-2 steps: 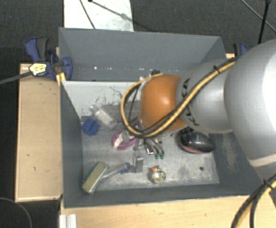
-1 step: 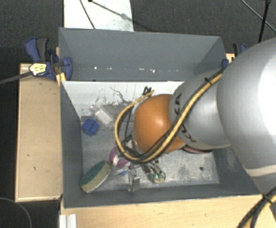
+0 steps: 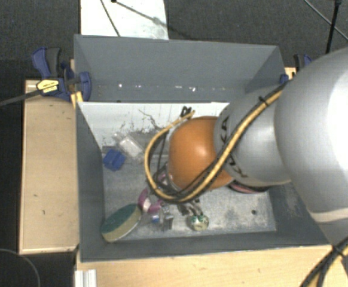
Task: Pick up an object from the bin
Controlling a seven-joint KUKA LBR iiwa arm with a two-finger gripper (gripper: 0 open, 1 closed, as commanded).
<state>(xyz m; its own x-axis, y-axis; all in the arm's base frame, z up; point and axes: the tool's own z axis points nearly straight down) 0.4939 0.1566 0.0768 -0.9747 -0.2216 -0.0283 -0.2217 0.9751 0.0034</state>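
My gripper (image 3: pixel 185 207) hangs low over the front middle of the bin, just under the arm's orange cover. Right below it lies a small green and white thing (image 3: pixel 198 222). To its left sit a small blue-grey piece (image 3: pixel 162 219) and a purple-pink thing (image 3: pixel 145 200), both close to the gripper. I see nothing held in the gripper.
A round green disc (image 3: pixel 120 222) lies in the front left corner. Farther back on the left are a blue block (image 3: pixel 113 159) and a clear plastic piece (image 3: pixel 128 143). A reddish thing (image 3: pixel 246 188) peeks out under the arm on the right. The arm covers the bin's right half.
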